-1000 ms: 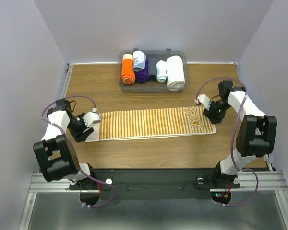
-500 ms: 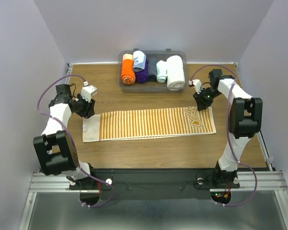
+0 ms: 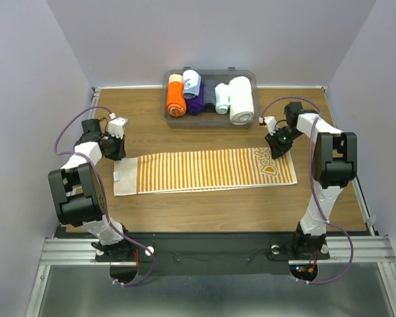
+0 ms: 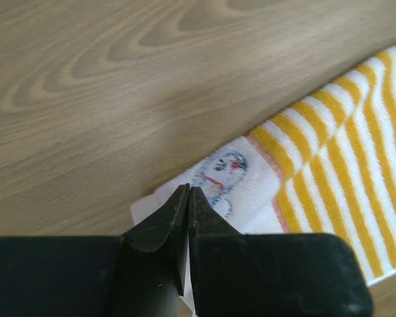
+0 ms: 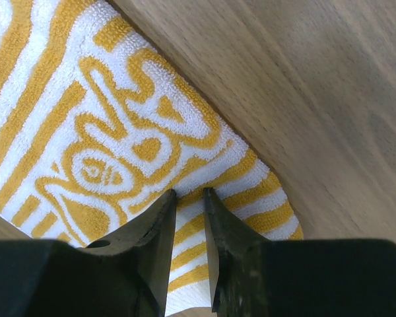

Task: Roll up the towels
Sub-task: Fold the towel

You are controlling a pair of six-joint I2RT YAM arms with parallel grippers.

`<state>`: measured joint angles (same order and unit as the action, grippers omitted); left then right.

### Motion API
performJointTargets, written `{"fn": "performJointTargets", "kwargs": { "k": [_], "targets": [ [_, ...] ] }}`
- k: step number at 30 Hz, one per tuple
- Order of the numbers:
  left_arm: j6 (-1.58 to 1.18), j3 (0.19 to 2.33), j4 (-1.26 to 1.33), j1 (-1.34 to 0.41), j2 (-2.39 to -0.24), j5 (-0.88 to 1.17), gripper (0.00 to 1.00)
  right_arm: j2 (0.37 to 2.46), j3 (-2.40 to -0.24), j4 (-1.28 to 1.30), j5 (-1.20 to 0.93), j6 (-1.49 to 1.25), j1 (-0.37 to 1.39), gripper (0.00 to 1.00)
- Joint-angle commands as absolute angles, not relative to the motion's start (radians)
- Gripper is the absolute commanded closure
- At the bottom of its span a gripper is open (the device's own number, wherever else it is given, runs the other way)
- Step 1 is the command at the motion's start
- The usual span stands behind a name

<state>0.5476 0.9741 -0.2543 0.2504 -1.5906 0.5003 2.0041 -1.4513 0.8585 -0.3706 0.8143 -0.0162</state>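
Yellow-orange and white stripes run across the width of the long terry towel (image 3: 204, 170), which lies flat and unrolled on the brown wooden table (image 3: 204, 211), its lettered yellow end to the right and a plain white end to the left.

At this towel's far-left corner the left gripper (image 4: 188, 193) hangs over the white end, beside a small printed figure. Its jaws are pressed tip to tip, with no cloth visible between them. At the towel's far-right corner the right gripper (image 5: 189, 195) sits above the lettering, its jaws parted by only a narrow slit through which the stripes show. It has hold of the towel.

Beyond the towel's far edge stands a grey plastic bin (image 3: 214, 72) of rolled cloths, with a pale blue rolled towel (image 3: 191, 82) on top at its left.

The likely hazards:
- Closed tips would only push the corner along the wood, not catch it.
- A slit that slim may skate over the thick pile.
- If one corner lifts and the other stays down, the cloth would skew and any roll would start crooked.
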Motion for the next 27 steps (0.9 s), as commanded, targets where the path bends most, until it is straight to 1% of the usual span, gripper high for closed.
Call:
{"fn": "performJointTargets", "kwargs": {
  "k": [1, 3, 5, 7, 8, 10, 13, 18, 23, 27],
  "targets": [
    [0.482, 0.968, -0.120, 0.261, -1.614, 0.391, 0.85, 2.039, -1.437, 0.801, -0.318, 0.808, -0.017, 0.71],
    [0.483, 0.998, -0.118, 0.262, -1.631, 0.367, 0.84, 2.040, -1.445, 0.799, -0.314, 0.805, -0.017, 0.71],
    [0.514, 1.025, -0.156, 0.278, -1.641, 0.396, 0.83, 2.037, -1.450, 0.798, -0.313, 0.802, -0.017, 0.71],
    [0.573, 1.057, -0.220, 0.288, -1.600, 0.507, 0.80, 2.023, -1.450, 0.798, -0.319, 0.796, -0.017, 0.71],
    [0.593, 1.065, -0.245, 0.288, -1.577, 0.573, 0.77, 2.005, -1.451, 0.802, -0.322, 0.790, -0.017, 0.71],
    [0.653, 1.080, -0.342, 0.285, -1.507, 0.636, 0.72, 1.976, -1.445, 0.802, -0.344, 0.776, -0.017, 0.71],
    [0.692, 1.097, -0.442, 0.273, -1.456, 0.672, 0.72, 1.911, -1.439, 0.810, -0.365, 0.766, -0.017, 0.71],
    [0.594, 1.077, -0.492, 0.268, -1.460, 0.693, 0.86, 1.875, -1.431, 0.827, -0.382, 0.758, -0.017, 0.70],
    [0.482, 1.016, -0.427, 0.264, -1.473, 0.695, 0.90, 1.914, -1.448, 0.836, -0.379, 0.756, -0.017, 0.70],
    [0.448, 1.020, -0.396, 0.264, -1.529, 0.670, 0.92, 1.947, -1.459, 0.839, -0.374, 0.761, -0.017, 0.70]
  ]
}}
